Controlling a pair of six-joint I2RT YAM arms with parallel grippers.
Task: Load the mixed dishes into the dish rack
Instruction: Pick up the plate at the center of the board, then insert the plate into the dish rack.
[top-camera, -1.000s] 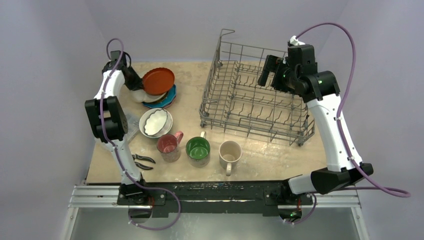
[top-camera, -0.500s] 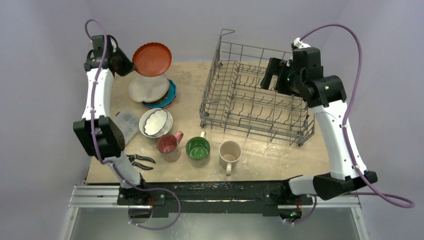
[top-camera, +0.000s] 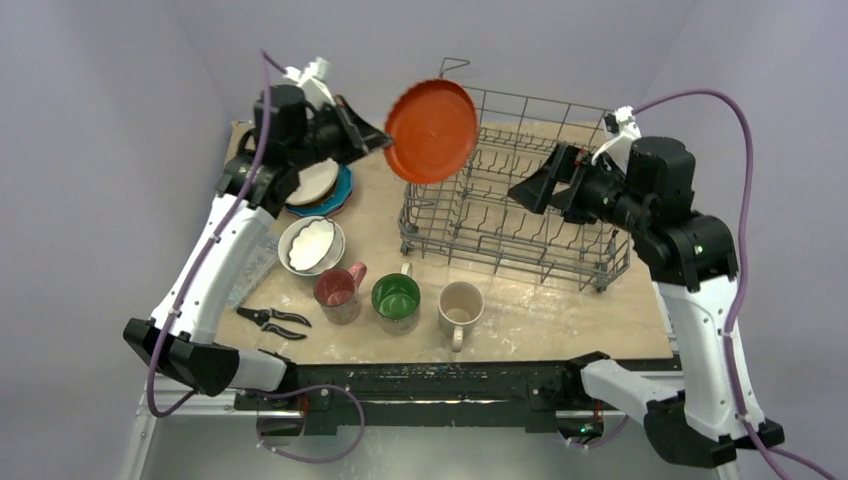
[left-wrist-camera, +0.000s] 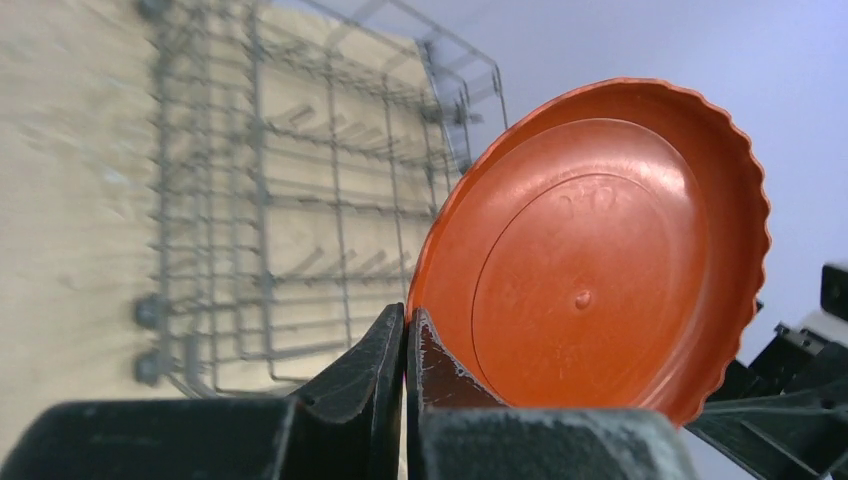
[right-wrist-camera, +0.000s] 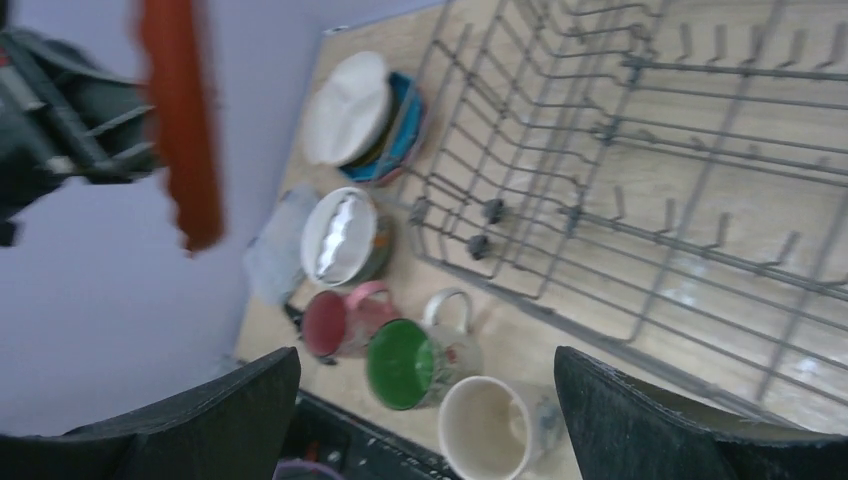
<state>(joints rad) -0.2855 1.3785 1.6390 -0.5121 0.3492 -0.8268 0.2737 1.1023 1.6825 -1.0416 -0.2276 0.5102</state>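
Slippage is your risk: your left gripper (left-wrist-camera: 405, 325) pinches only the rim of the orange plate (top-camera: 432, 117), aloft and tilted by the dish rack's (top-camera: 480, 245) far left corner, while your right gripper (top-camera: 548, 190) hangs wide open.

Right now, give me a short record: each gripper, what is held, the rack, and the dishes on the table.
left gripper: shut on the rim of the round orange plastic plate, raised in the air
right gripper: open, empty, above the grey wire dish rack
rack contents: no dishes seen
not yet loaded: red mug, green mug, cream mug, white scalloped bowl, plate stack
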